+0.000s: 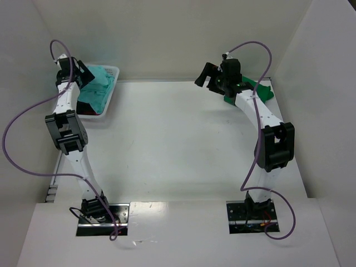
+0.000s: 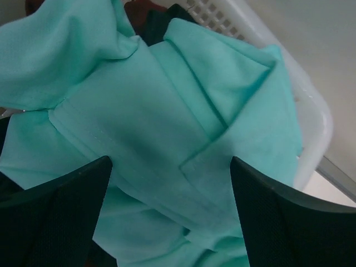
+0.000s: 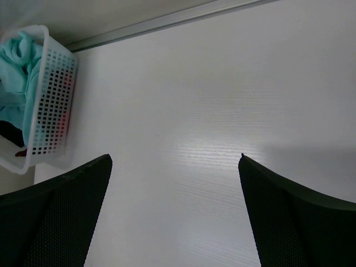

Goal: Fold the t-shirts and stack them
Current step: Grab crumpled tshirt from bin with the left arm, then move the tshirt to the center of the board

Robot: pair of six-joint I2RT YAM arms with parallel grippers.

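Left gripper (image 2: 169, 167), spread wide, hangs over the teal t-shirt (image 2: 139, 117) bunched in the basket (image 2: 314, 117), right gripper (image 3: 175, 158) likewise spread above the table (image 3: 222, 100); risk: a deep pinch could catch 2 garments or the lattice, dragging the basket.

The left arm (image 1: 68, 133) reaches to the far left, and the left gripper (image 1: 69, 68) has its fingers wide apart. The right arm (image 1: 266, 123) bends far right, and the right gripper (image 1: 207, 75) gapes wide too.
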